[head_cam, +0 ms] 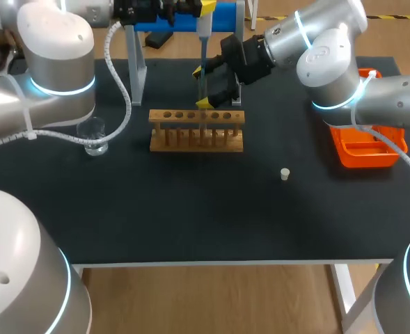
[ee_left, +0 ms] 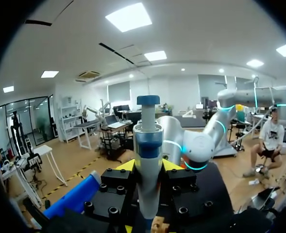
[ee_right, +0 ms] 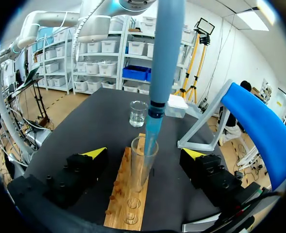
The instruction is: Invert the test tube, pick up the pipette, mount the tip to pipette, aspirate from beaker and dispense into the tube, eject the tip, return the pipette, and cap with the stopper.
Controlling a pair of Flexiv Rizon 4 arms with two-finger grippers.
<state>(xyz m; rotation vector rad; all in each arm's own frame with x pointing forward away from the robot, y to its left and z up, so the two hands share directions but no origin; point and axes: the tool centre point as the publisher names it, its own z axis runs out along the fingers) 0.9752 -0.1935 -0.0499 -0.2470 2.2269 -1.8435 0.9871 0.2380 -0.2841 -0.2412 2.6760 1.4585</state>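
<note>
Pipette [ee_left: 148,141] is clamped in the left tool [ee_left: 148,165], its tip set inside the test tube [ee_right: 143,167] in the rack [head_cam: 196,132]; the right tool [ee_right: 144,154] is held apart around it.

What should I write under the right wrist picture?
A blue pipette tip dips into the test tube in the wooden rack, with the right gripper open around it.

Looks like robotics lab: wooden test tube rack [head_cam: 196,130], glass beaker [head_cam: 93,136], pipette [ee_left: 148,160] above black tabletop [head_cam: 191,209], robot left arm [head_cam: 55,66], right arm [head_cam: 330,49] alongside.
</note>
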